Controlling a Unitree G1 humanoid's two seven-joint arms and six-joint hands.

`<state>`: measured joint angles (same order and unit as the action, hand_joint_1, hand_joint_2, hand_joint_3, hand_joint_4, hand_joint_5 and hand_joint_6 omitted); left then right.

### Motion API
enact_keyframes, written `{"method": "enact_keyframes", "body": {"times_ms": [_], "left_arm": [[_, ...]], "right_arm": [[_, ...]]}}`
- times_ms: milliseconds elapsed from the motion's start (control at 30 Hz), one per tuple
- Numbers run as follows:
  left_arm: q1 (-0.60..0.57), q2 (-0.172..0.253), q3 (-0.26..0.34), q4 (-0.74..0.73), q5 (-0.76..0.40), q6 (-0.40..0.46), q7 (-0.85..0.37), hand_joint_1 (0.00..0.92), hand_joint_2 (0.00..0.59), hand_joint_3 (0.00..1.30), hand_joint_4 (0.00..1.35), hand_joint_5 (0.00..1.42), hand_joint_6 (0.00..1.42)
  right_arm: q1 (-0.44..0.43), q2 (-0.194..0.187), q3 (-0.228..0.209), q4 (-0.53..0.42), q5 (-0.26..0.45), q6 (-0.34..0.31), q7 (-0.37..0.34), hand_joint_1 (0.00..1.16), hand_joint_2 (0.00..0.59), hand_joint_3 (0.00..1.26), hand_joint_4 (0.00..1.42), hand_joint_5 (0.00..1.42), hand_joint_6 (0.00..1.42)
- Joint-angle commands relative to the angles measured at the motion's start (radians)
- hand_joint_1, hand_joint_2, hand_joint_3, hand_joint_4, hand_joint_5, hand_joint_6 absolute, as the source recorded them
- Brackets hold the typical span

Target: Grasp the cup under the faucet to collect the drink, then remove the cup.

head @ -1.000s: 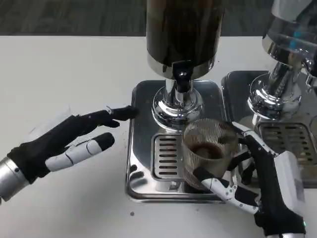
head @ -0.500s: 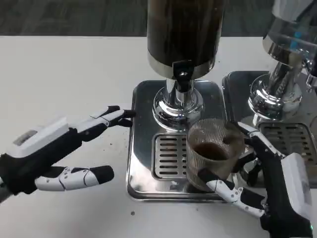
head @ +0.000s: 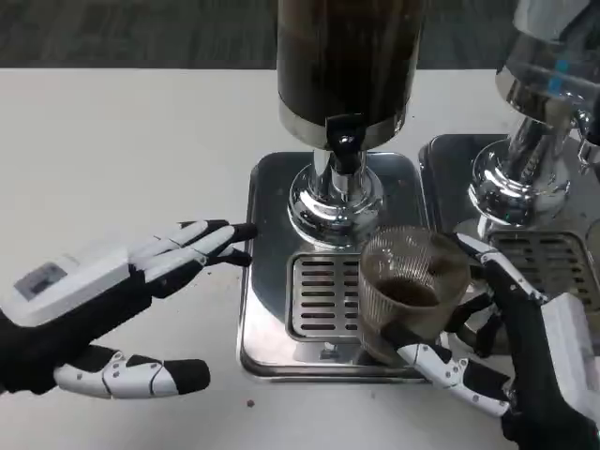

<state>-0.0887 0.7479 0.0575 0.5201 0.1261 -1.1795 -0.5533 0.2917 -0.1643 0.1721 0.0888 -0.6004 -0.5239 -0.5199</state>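
The right hand (head: 506, 361) holds the ribbed glass cup (head: 411, 291). Its fingers wrap the cup from the right side, and the thumb (head: 433, 361) lies against the near lower wall. The cup has some dark drink at the bottom. It stands over the right part of the slotted drip grate (head: 319, 295), a little in front and to the right of the black faucet (head: 344, 145). The faucet belongs to the dark drink dispenser (head: 347, 66), which stands on a shiny steel tray (head: 258, 281).

The left hand (head: 103, 300) is open and holds nothing. Its fingers are spread, with the fingertips (head: 239, 232) just at the left edge of the tray. Beyond the right hand stands a second dispenser (head: 539, 112).
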Motion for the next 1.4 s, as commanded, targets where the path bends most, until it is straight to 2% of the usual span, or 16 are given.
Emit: {"method": "enact_keyframes", "body": {"times_ms": [33,733,1400], "left_arm": [[0.032,0.032,-0.017,-0.017,0.008,-0.036,0.017,0.0,0.125,0.0,0.0,0.0,0.0],[0.154,0.094,-0.037,-0.119,-0.101,-0.066,0.016,0.0,0.125,0.0,0.0,0.0,0.0],[0.253,0.138,-0.031,-0.225,-0.199,-0.049,0.011,0.0,0.129,0.0,0.0,0.0,0.0]], "right_arm": [[0.006,0.003,-0.012,-0.056,0.024,-0.037,0.001,0.68,0.228,0.6,0.7,0.85,1.19],[0.111,0.003,-0.016,-0.166,0.046,-0.075,0.046,0.68,0.228,0.61,0.72,0.88,1.21],[0.218,0.008,-0.018,-0.262,0.057,-0.099,0.082,0.68,0.228,0.63,0.74,0.9,1.21]]}}
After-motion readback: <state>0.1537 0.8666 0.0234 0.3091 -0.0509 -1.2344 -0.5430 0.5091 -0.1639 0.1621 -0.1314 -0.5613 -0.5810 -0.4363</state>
